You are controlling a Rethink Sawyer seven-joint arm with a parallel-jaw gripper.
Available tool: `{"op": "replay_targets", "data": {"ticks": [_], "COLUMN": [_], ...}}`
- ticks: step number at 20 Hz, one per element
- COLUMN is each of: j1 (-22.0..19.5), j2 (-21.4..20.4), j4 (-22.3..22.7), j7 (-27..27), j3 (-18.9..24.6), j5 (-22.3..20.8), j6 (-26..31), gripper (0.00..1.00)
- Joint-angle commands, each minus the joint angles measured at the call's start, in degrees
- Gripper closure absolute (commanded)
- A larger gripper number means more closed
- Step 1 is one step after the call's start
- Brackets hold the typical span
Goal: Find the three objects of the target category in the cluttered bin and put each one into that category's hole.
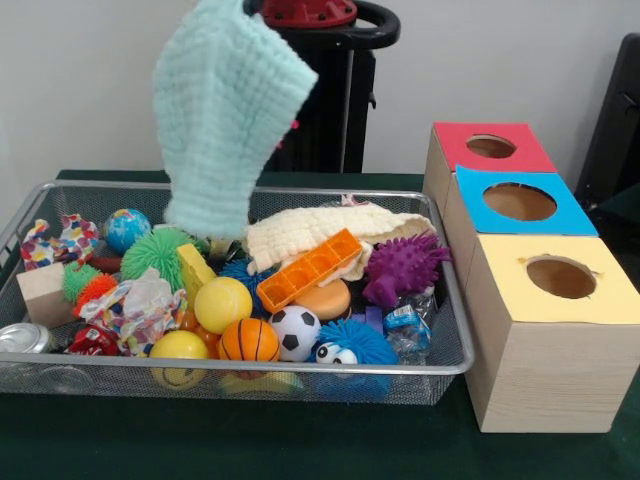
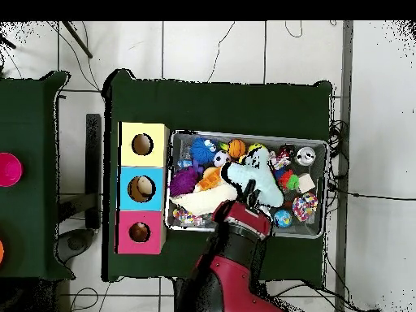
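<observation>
The silver wire mesh bin (image 1: 250, 368) stands on the green table, full of toys; it also shows in the overhead view (image 2: 244, 135). A light mint cloth (image 1: 225, 110) hangs in the air above the bin's back middle. It hides my gripper in the front view. In the overhead view my gripper (image 2: 249, 193) is at the end of the red arm, over the bin, with the mint cloth (image 2: 256, 179) spread just beyond it. The gripper is shut on the cloth. Three wooden boxes with holes stand beside the bin: red top (image 1: 455, 140), blue top (image 1: 480, 225), yellow top (image 1: 510, 300).
In the bin lie a cream cloth (image 1: 320, 228), an orange tray (image 1: 310, 270), a purple spiky toy (image 1: 405, 265), a yellow ball (image 1: 222, 303), a small basketball (image 1: 248, 340), a soccer ball (image 1: 294, 330), a green spiky ball (image 1: 158, 255) and a can (image 1: 25, 338).
</observation>
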Motion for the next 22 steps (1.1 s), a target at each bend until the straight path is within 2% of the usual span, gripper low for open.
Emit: {"op": "replay_targets", "data": {"ticks": [1, 11, 22], "j1": [-2.23, -3.22, -8.57], "j2": [1.04, 7.22, 12.47], "j4": [-7.06, -6.76, -9.58], "j7": [-1.23, 2.61, 6.25], "j3": [-3.91, -6.78, -6.45], "j5": [-4.42, -6.64, -12.82], "j6": [1.28, -4.16, -8.19], "gripper": [1.0, 1.0, 1.0]}}
